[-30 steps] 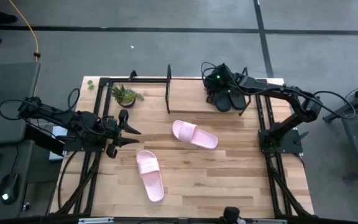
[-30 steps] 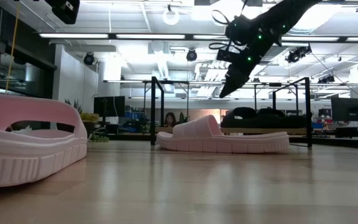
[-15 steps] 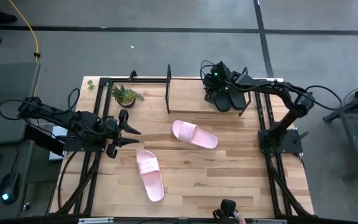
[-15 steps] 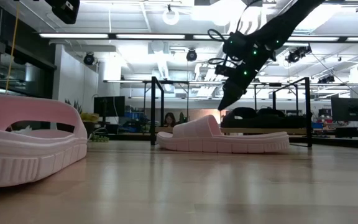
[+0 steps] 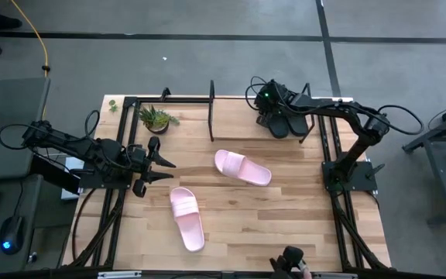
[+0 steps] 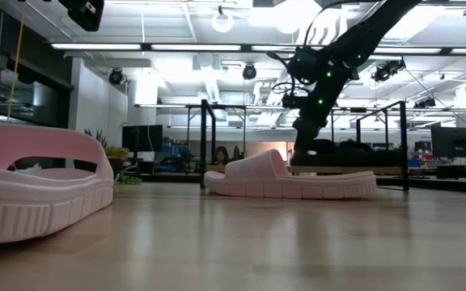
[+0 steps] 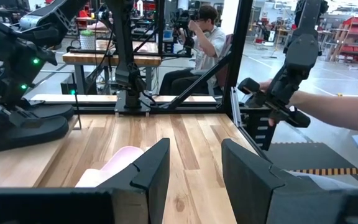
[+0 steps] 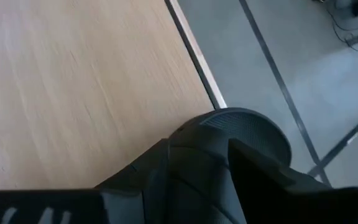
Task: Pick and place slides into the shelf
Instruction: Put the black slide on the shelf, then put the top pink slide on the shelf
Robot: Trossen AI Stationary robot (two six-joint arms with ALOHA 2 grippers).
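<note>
Two black slides (image 5: 289, 122) sit side by side on the right end of the shelf (image 5: 235, 122), a black rod rack with a light board along the far edge. My right gripper (image 5: 271, 108) is low over them, open. In the right wrist view its fingers (image 8: 253, 177) stand on either side of the rounded end of a black slide (image 8: 235, 127). One pink slide (image 5: 242, 167) lies sole-down mid-table and another (image 5: 186, 218) nearer the front. My left gripper (image 5: 159, 163) waits open, raised over the table's left side. My right gripper comes at the rounded end of one black slide (image 8: 229, 124) slanting down from above, one finger on each side of it. Whether the fingers touch it I cannot tell, since dark fingers and dark slide merge. The slide rests on the shelf board (image 6: 346, 169).
A small potted plant (image 5: 157, 118) stands on the table, left of the shelf. A black rod (image 5: 210, 108) frame stands at each end of the rack. Bare board lies between the plant and the black slides. A person's arm (image 7: 334, 109) holding a device shows beyond the table.
My right gripper has come down from above the shelf to the black slides, tipping steeper and edging toward the table's left. The slides and my left arm have stayed where they were.
</note>
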